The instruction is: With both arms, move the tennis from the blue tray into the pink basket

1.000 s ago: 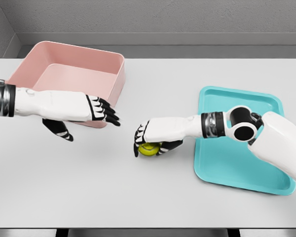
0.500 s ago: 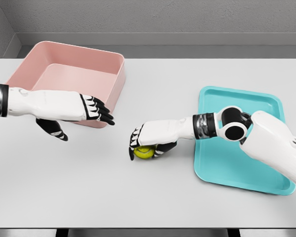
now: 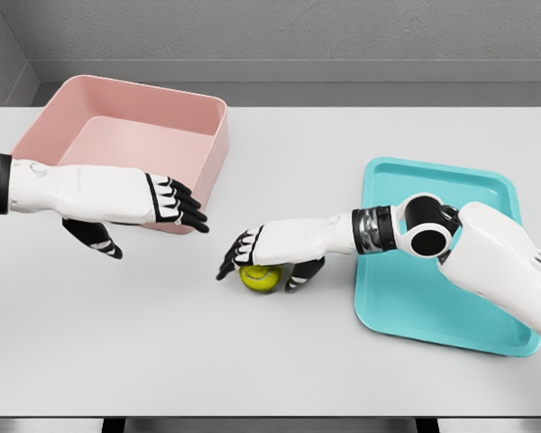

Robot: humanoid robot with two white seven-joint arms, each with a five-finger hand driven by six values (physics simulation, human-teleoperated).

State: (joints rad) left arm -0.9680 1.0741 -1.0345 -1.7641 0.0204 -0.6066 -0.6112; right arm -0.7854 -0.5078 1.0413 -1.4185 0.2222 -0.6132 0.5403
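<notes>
Under the right hand (image 3: 269, 254) sits a yellow-green ball (image 3: 260, 278). That hand is white with black fingers, and a band ringed in black and silver circles its wrist. Behind its arm lies a turquoise tray (image 3: 487, 185). The left hand (image 3: 153, 206) is white and black likewise. Beyond it stands a pale pink basket (image 3: 218, 144). Both hands hang over a light grey table (image 3: 279, 361).

— What sits on the white table (image 3: 279, 361)?
— A tennis ball (image 3: 260, 278) under the right hand (image 3: 269, 249), a blue tray (image 3: 442, 311) behind that hand's wrist, a pink basket (image 3: 126, 135) beyond the left hand (image 3: 167, 200).
</notes>
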